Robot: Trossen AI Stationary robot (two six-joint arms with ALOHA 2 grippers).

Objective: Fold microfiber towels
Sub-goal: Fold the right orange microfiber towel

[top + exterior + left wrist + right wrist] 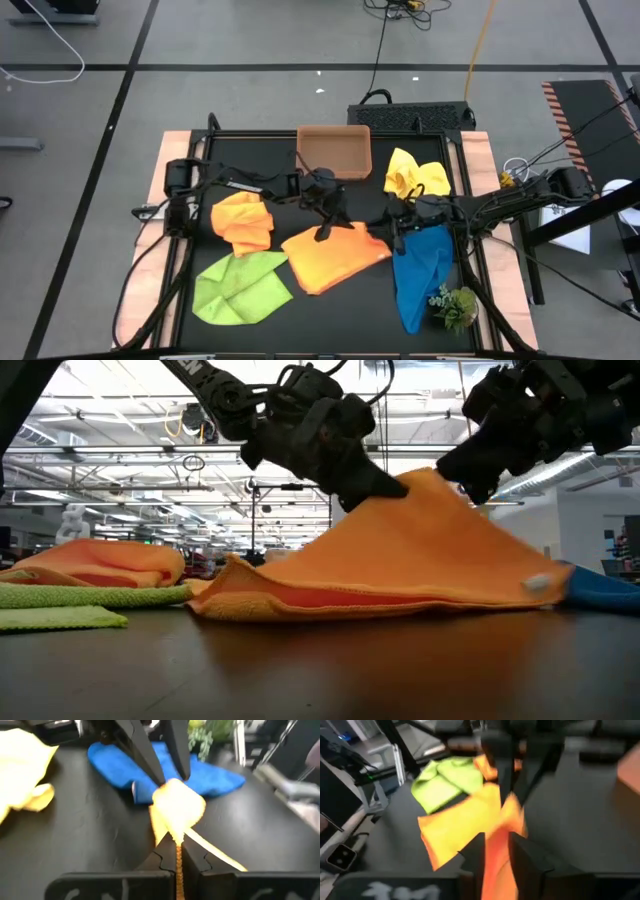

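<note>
Nearest us, the left gripper (177, 851) is clamped on the edge of the orange towel (335, 256) at mid-table, lifting it into a peak. Our right gripper (496, 851) has the same towel's cloth between its fingers; we cannot tell how firmly. Outward lie a crumpled orange-yellow towel (243, 221), the lime green towel (240, 287), the blue towel (420, 270) and a yellow towel (415, 176).
</note>
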